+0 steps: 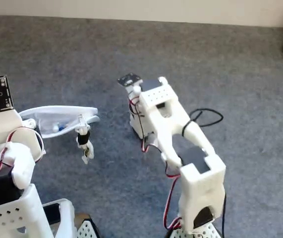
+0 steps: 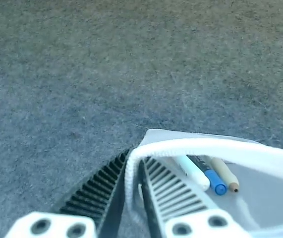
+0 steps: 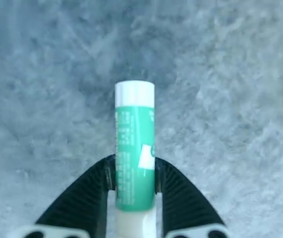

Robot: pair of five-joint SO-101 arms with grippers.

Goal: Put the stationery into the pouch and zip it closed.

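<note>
Snugly, ribbed right end effector (image 3: 135,163) pinches cylindrical tube (image 3: 134,124).

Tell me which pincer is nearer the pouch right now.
Left. The left pincer is shut on the rim of the pouch, touching it. The right pincer holds a green glue stick over the grey carpet, apart from the pouch.

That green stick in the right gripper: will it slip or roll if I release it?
The green stick looks rigid and smooth, so it probably won't bend but might slide in the right gripper if tilted. Being cylindrical, it would likely roll on landing, though the carpet pile should slow it.
</note>
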